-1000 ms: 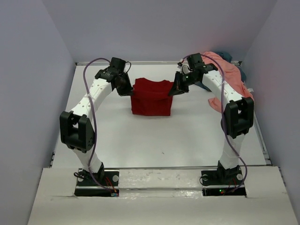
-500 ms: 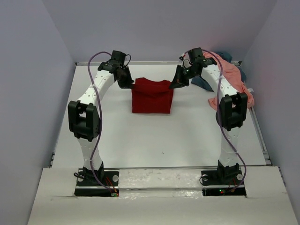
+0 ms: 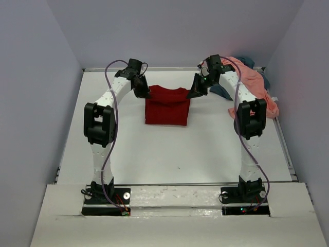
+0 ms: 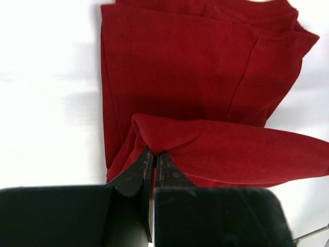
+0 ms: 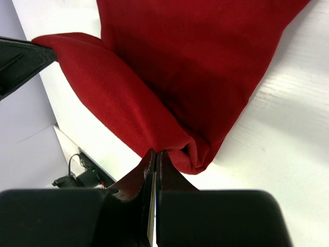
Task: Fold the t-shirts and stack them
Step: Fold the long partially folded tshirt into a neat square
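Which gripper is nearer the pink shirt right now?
Right. The right gripper sits just left of the pink shirt; the left gripper is beyond the red shirt, farther left.

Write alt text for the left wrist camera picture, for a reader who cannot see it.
The black left gripper, seen from just behind its two shut fingers, pinches a lifted edge of a dark red t-shirt. The rest of the shirt lies partly folded on a white table.
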Tool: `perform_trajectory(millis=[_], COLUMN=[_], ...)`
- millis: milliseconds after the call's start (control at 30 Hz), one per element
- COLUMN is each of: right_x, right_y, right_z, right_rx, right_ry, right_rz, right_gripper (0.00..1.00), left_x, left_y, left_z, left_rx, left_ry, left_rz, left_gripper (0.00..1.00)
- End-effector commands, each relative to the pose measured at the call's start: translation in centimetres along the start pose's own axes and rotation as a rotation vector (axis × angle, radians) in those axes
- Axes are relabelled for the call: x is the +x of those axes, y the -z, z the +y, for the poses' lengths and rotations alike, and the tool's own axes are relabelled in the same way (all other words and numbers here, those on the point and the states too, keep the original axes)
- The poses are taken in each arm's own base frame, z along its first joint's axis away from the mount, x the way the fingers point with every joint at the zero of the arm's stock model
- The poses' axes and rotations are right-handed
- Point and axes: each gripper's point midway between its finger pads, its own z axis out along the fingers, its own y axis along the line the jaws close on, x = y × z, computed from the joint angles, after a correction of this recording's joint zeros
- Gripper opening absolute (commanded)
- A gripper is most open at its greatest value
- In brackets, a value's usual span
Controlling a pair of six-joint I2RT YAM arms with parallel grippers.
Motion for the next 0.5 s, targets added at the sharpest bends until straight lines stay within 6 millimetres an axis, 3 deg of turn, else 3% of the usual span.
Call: perform_trajectory(millis=[0,467], right_x=[-2.5,-4.8], right_y=[1.3,-0.5], right_z=[0.0,-2.3], right_rx=[0.010,0.033], right_ry=[0.041,0.032], right_rz=[-0.075,-0.099], right_gripper=[0.00,0.00], left_x=[-3.3,-4.9], left_y=[1.4,-0.8], left_z=[-1.3,-0.6], left_rx=[0.044,0.028], left_ry=[-0.036,-0.035], left_rz=[-0.091,-0.093], left_gripper=[0.03,0.03])
